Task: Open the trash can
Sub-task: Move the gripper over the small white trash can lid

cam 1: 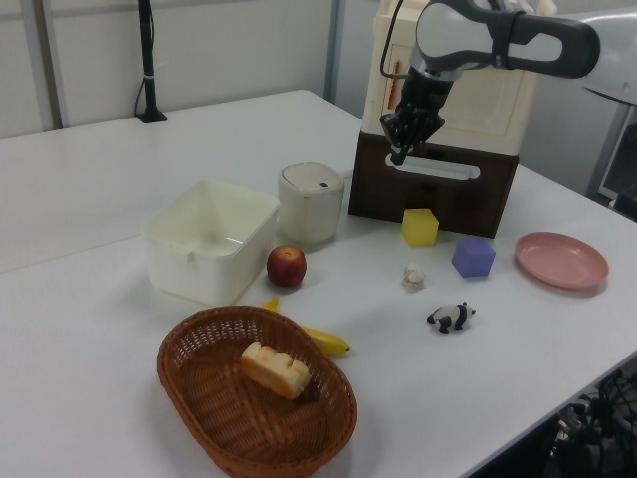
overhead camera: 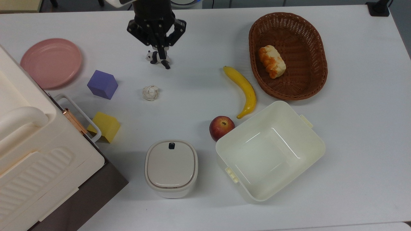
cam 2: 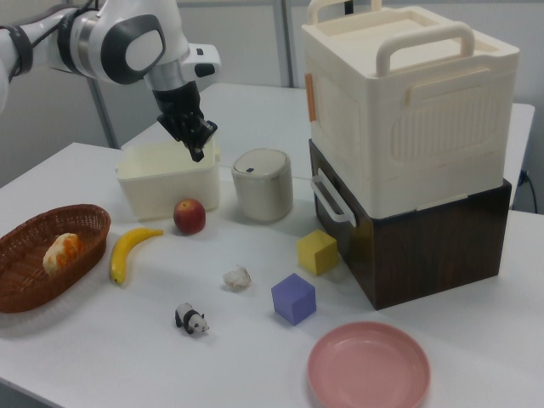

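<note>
Hovering: gripper (overhead camera: pixel 159 51) is hanging above the table, well apart from the trash can (overhead camera: pixel 171 168)
Fingers: nearly together, gripping nothing
Lid: lying flat, closed

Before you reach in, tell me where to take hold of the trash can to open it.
Go for the small dark button on the flat lid of the trash can, coming straight down from above. The lid sits flush in its rim, leaving no edge to pinch.

Top view: trash can (overhead camera: pixel 171 168) btwn ribbed box (overhead camera: pixel 38 166) & tub (overhead camera: pixel 270 150)
</note>
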`<control>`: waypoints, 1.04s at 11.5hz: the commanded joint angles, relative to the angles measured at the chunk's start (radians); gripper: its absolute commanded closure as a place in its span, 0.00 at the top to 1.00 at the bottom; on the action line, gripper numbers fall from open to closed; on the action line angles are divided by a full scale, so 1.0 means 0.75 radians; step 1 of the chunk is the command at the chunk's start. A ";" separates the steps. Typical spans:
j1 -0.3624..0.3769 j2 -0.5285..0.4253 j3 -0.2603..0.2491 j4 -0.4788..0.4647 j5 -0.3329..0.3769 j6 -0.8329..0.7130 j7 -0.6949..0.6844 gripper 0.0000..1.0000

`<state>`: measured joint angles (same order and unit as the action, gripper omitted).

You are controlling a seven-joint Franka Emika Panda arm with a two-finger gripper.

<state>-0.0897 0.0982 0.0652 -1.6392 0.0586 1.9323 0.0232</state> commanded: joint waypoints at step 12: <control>0.034 0.515 0.024 0.345 -0.160 0.559 0.098 0.00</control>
<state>-0.0867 0.4230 0.0849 -1.4263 -0.0184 2.3054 0.0684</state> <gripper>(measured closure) 0.991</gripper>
